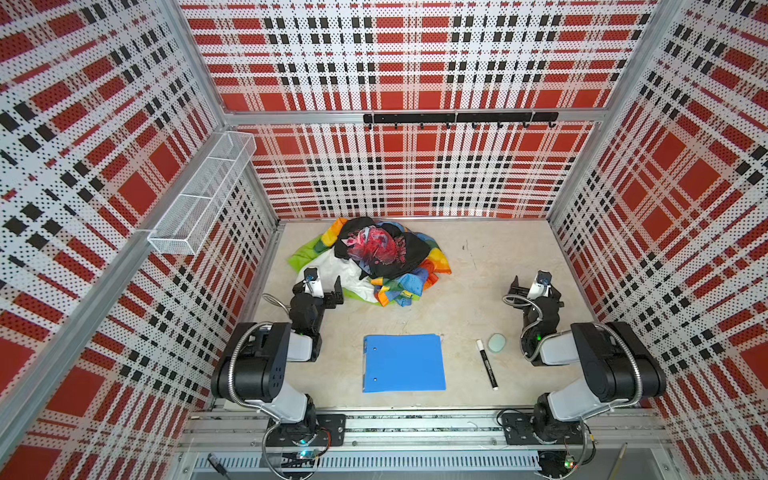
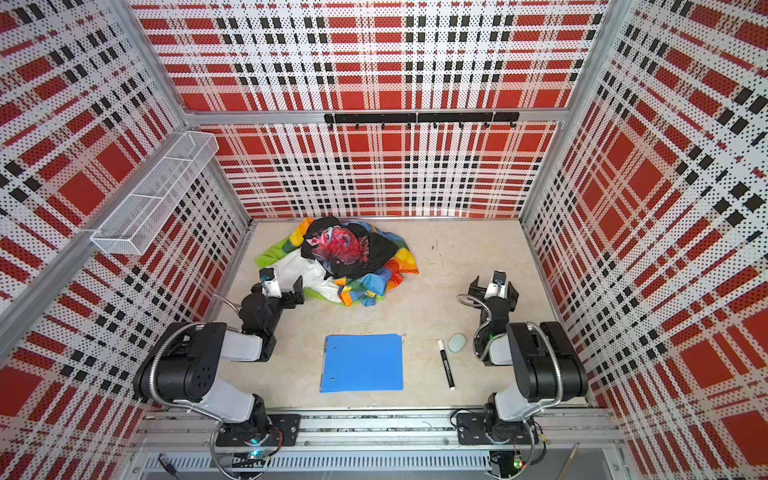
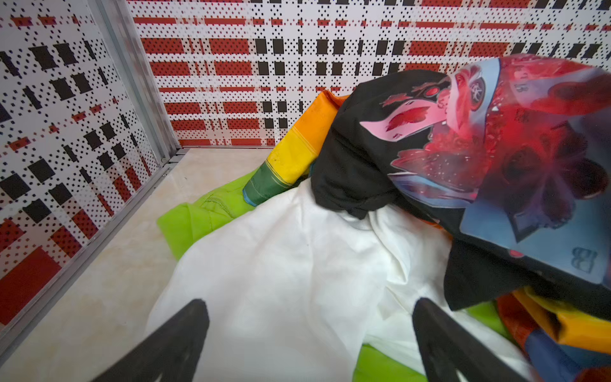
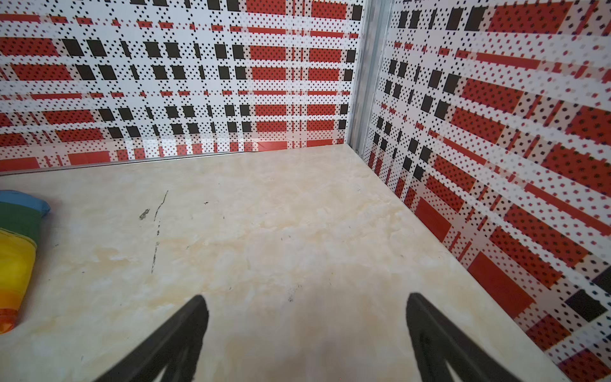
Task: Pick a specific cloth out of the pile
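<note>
Much of the white cloth [image 3: 281,264] lay buried under the black garment [image 3: 357,165]; the right wrist view's edge cut off the rainbow cloth [image 4: 15,258].

Both top views look steeply down from high on the whole table [image 1: 457,291], each wrist camera low and close behind its gripper: pile [image 3: 413,158] just ahead of the left gripper [image 3: 309,304], table and far corner ahead of the right gripper [image 4: 306,299], pile shared by all.

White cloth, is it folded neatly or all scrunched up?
Scrunched up: the white cloth lies wrinkled and bunched, partly tucked under the black garment.
</note>
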